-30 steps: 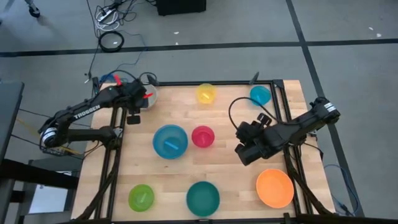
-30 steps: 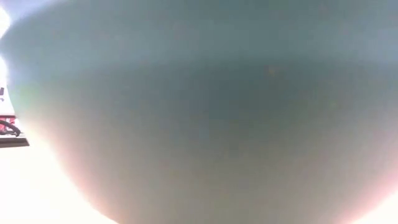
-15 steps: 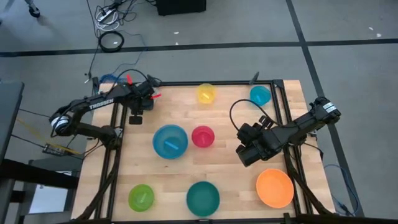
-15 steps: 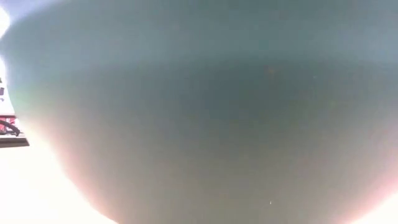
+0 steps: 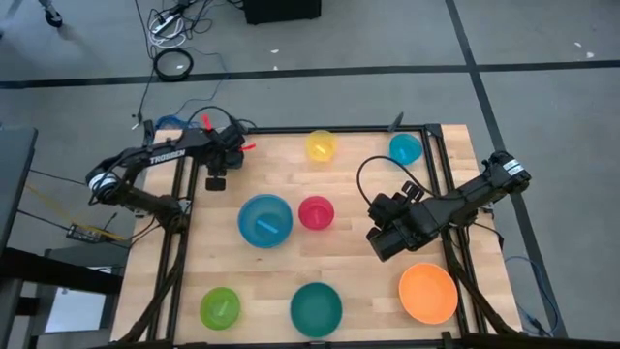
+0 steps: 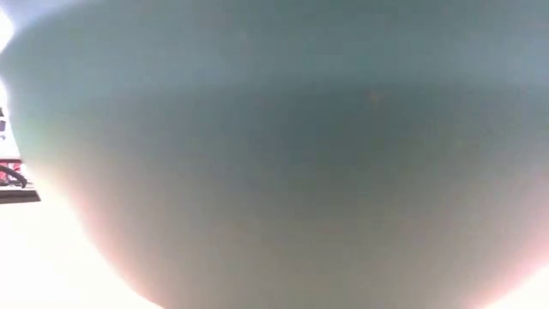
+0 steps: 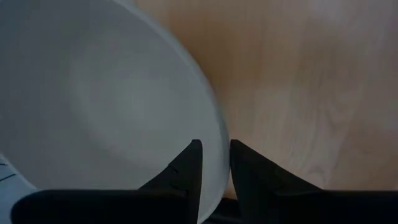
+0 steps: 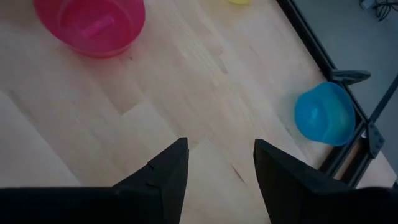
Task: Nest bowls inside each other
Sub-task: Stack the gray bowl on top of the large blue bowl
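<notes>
The white bowl [image 7: 93,106] stands at the table's far left corner; in the high view my left gripper [image 5: 221,160] hides it. That gripper [image 7: 214,144] points steeply down and is open, with the bowl's rim between its fingers. Yellow [image 5: 321,145] and cyan [image 5: 406,148] bowls stand along the far edge. Blue [image 5: 265,220] and pink-red [image 5: 316,211] bowls sit mid-table. Lime green [image 5: 220,307], teal [image 5: 316,308] and orange [image 5: 428,292] bowls line the near edge. My right gripper [image 5: 383,237] hangs open above bare wood, to the right of the pink-red bowl [image 8: 90,25]. My left gripper straddles the white bowl's rim [image 7: 219,134] from above, one finger [image 7: 189,165] inside the bowl and one finger [image 7: 245,165] outside. Whether either finger touches the rim, I cannot tell. The bowl rests on the table.
The teal bowl's wall [image 6: 274,154] fills the low view. A black metal frame [image 5: 441,145] runs along the table's edges. The cyan bowl [image 8: 324,118] sits by the far right corner. Bare wood lies between the pink-red bowl and the right edge.
My left gripper has sunk and gone a little to the right, coming down over the white bowl, which showed beside it a second ago and is now covered. The bowls have kept their places.
</notes>
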Robot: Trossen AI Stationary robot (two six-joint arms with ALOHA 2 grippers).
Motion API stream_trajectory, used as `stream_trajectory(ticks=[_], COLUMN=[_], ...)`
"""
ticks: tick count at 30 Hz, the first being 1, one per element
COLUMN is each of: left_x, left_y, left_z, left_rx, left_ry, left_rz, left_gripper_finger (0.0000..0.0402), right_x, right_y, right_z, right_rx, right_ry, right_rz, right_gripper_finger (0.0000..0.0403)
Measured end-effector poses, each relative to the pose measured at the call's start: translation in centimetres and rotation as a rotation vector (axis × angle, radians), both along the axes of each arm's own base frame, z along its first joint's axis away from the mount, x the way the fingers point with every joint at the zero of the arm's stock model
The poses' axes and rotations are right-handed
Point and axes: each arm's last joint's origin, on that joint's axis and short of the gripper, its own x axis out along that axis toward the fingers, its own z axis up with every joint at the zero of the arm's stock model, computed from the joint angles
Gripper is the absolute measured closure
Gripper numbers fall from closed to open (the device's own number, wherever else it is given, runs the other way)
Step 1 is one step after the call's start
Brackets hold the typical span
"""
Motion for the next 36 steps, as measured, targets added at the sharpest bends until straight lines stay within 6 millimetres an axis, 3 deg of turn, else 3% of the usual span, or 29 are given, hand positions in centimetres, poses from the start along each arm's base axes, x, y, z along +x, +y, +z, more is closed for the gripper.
stream_trajectory(ticks=[6,15,25,36], left_x=[0.3,0.2,0.4,1.0], left_y=[0.3,-0.4,-2.3,-3.6], left_z=[-0.5,-0.4,-0.4,-0.3], left_rx=[-0.016,-0.113,-0.301,-0.377], left_ry=[-0.014,-0.048,-0.082,-0.111], left_rz=[0.004,0.083,0.170,0.194], left_gripper_finger=[0.0320,0.0381,0.0359,0.0357], right_x=[-0.1,-0.1,-0.1,-0.1], right_y=[0.2,0.2,0.2,0.2], right_z=[0.0,0.0,0.0,0.0], right_rx=[0.001,-0.001,-0.002,-0.001], right_ry=[-0.004,0.000,0.001,0.001], right_rz=[0.002,0.007,0.008,0.008], right_gripper_finger=[0.0234,0.0236,0.0236,0.0236])
